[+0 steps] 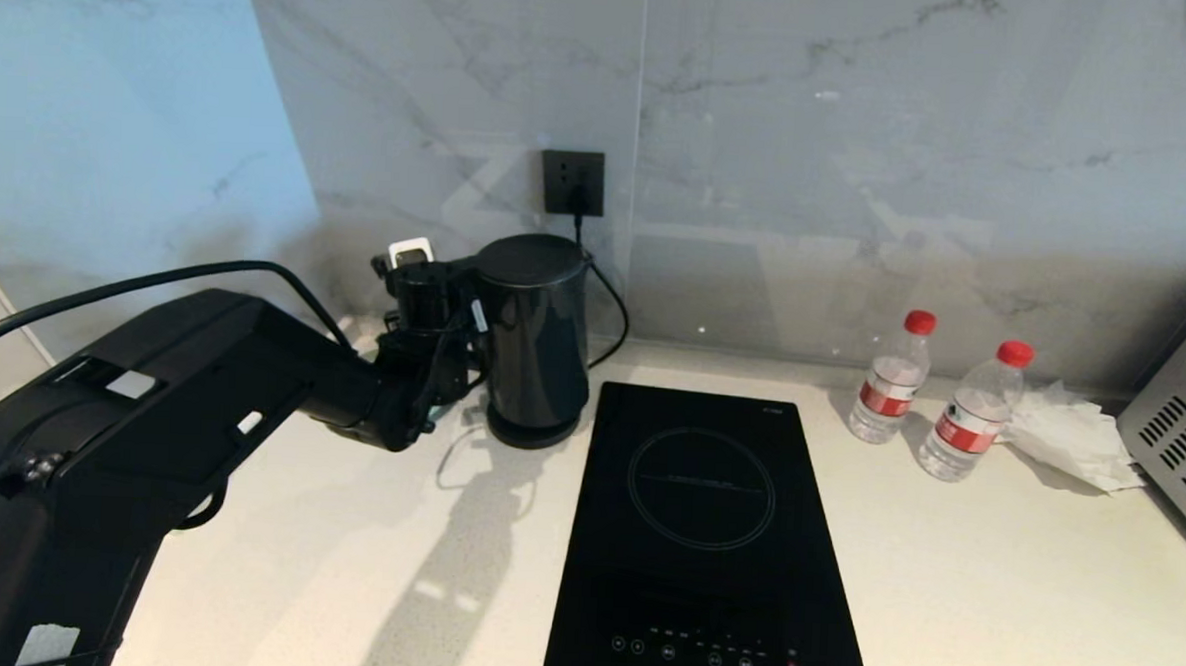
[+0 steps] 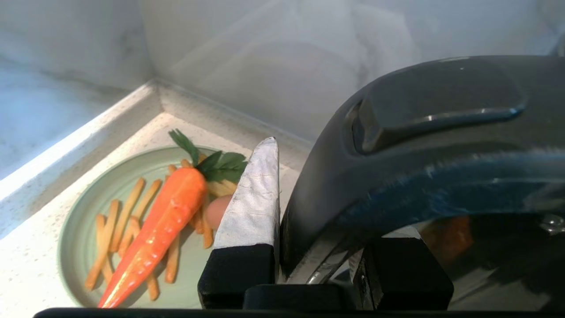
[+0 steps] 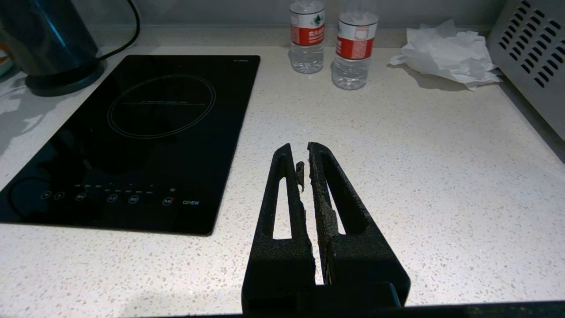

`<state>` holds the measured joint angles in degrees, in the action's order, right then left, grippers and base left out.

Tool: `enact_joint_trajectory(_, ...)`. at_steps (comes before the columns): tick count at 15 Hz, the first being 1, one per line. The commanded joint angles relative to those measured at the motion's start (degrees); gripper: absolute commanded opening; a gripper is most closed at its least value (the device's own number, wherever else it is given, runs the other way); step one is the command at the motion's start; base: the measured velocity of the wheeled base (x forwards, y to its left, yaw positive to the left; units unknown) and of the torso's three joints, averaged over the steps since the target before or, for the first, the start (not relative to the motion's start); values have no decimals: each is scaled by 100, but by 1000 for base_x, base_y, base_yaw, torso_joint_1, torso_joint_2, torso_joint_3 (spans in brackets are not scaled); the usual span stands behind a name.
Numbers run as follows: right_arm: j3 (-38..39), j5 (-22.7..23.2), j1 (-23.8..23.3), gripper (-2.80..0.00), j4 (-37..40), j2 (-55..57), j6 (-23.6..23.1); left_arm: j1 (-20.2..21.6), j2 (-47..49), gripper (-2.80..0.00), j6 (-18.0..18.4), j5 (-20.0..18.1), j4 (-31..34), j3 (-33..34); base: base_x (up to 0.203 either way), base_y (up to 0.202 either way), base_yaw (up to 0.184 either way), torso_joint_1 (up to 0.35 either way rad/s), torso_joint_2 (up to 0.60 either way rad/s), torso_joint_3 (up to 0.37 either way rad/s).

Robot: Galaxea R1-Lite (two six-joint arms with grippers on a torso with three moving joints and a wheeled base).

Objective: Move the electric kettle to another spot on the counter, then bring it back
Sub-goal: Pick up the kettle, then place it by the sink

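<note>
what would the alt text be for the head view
The left gripper is shut on the handle of a black electric kettle at the back of a pale counter, beside a black hob and two water bottles.

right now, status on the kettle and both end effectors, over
Left end effector shut on electric kettle handle, kettle on its base. Right end effector shut, empty, over counter. Hob beside kettle, bottles further right.

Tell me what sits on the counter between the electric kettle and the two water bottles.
The black induction hob lies between the electric kettle and the water bottles; right of it the counter is bare up to the bottles. Head and right wrist views show it.
</note>
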<state>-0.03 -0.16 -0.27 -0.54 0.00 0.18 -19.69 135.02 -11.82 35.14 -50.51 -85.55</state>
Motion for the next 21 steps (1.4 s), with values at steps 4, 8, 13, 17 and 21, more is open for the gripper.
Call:
enact_joint_trajectory(4, -4, -2, 0, -280, -7, 0, 3, 41, -228, -280, -30, 99, -73, 396, 0, 0, 0, 0, 0, 0)
enact_joint_trajectory(8, -2, -2, 0, -280, 2, 0, -1, 154, -537, -280, -31, 92, -71, 635, 0, 0, 0, 0, 0, 0)
enact_joint_trajectory(13, 3, -2, 0, -280, -7, 0, -1, 339, -940, -280, -48, 28, -82, 1073, 0, 0, 0, 0, 0, 0)
enact_joint_trajectory(17, 3, -2, 0, -280, -6, 0, 8, 555, -1119, -280, -52, -24, -133, 1385, 0, 0, 0, 0, 0, 0)
enact_joint_trajectory(21, 2, -2, 0, -280, 0, 0, 1, 796, -1288, -280, -137, -238, -135, 1730, 0, 0, 0, 0, 0, 0)
